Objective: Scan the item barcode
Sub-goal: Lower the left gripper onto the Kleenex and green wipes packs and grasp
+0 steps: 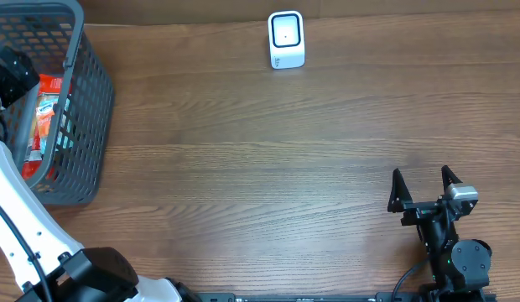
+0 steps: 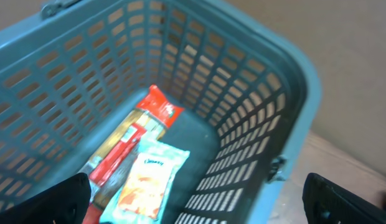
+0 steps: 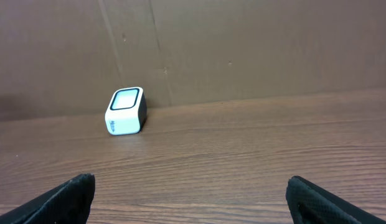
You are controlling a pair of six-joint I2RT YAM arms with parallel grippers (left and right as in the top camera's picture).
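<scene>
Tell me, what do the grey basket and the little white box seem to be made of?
Basket: likely moulded plastic, matte grey-blue, judging by its even slotted lattice. White box: probably smooth hard plastic, slightly glossy, with a dark-framed window on its face.

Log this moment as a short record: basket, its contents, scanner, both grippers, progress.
basket: grey mesh, at the left end of the table
contents: red packet and pale packet, lying on the basket floor
scanner: white, at the table's far edge
left gripper: above the basket, jaws open, empty
right gripper: near right of the table, jaws open, empty, facing the scanner
progress: no packet picked up yet
</scene>
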